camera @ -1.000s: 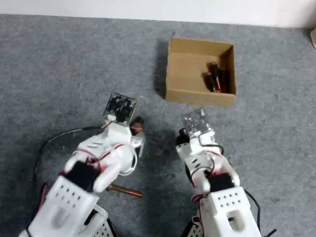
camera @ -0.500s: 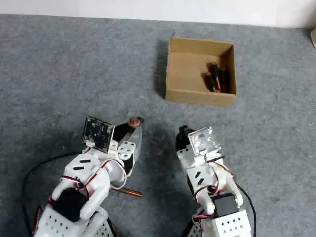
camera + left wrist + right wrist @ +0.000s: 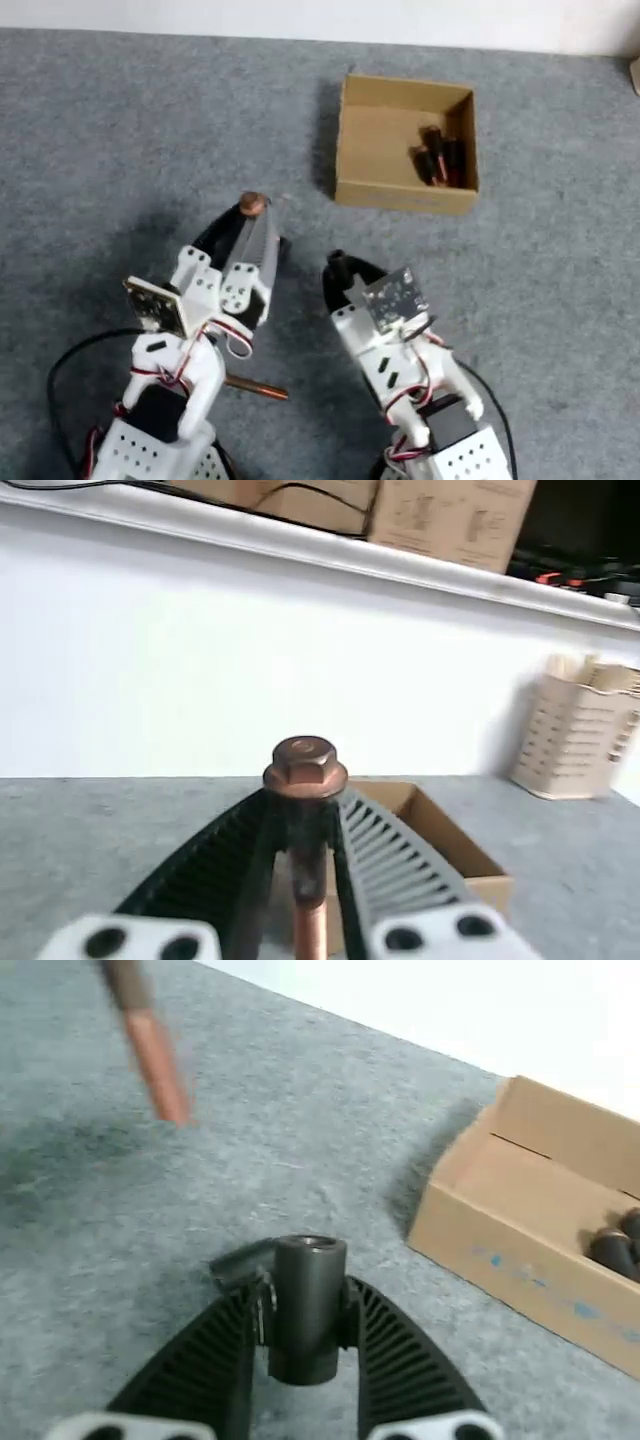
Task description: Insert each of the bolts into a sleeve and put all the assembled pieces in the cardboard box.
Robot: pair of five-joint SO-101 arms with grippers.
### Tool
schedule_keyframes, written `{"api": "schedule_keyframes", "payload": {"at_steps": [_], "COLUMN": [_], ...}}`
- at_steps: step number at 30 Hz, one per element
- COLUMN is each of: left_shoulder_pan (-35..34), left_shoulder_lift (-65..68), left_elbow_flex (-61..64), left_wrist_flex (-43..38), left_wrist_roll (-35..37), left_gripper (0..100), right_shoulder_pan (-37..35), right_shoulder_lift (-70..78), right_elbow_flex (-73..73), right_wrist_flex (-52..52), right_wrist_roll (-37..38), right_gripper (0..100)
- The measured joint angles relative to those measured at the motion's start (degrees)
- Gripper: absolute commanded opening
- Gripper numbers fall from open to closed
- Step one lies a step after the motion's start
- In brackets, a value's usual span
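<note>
A copper-coloured metal bolt (image 3: 305,768) with a hexagonal flange head is gripped upright by the left gripper (image 3: 305,815). The fingers are closed on the shank and the head sits just above the fingertips. In the high view this gripper is seen over the grey carpeted table (image 3: 120,150), in front of the brown cardboard box (image 3: 400,196) and apart from it. A black cylindrical metal sleeve (image 3: 306,1270) is clamped by the right gripper (image 3: 305,1305), fingers closed on its sides, with its open bore pointing up. The two grippers are placed side by side, near each other but not touching. From the right wrist view the held bolt's shank is seen well apart from the sleeve. Dark assembled pieces (image 3: 440,160) are lying inside the box, by its right wall in the high view. A second copper bolt (image 3: 255,386) is lying flat on the carpet beside the left arm's base. A beige slotted basket (image 3: 590,735) is seen by the white wall.
</note>
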Motion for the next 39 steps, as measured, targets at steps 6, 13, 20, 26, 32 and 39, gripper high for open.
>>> {"api": "schedule_keyframes", "payload": {"at_steps": [6, 13, 20, 26, 32, 39], "left_shoulder_pan": [5.4, 5.4, 6.7, 10.8, 10.3, 6.6], "left_shoulder_lift": [0.0, 0.0, 0.0, 0.0, 0.0, 0.0], "left_elbow_flex": [0.0, -0.6, -0.6, 0.0, 0.1, 0.3], "left_wrist_flex": [0.0, -0.1, -0.1, -0.1, -0.1, -0.1], "left_wrist_roll": [8.1, 16.8, 19.3, 19.3, 18.4, 18.0], "left_gripper": [0, 0, 0, 0, 0, 0], "right_shoulder_pan": [-2.5, -2.8, -2.8, -2.8, -2.8, -2.8], "right_shoulder_lift": [0.0, 0.0, 0.0, 0.0, 0.0, 0.0], "right_elbow_flex": [0.2, 0.3, 0.3, 0.3, 0.3, 0.3], "right_wrist_flex": [0.0, 0.0, 0.0, 0.0, 2.4, 3.9], "right_wrist_roll": [0.0, 0.0, 0.0, 0.0, 0.0, 0.0], "right_gripper": [0.5, 0.5, 0.5, 0.5, 0.5, 0.5]}}
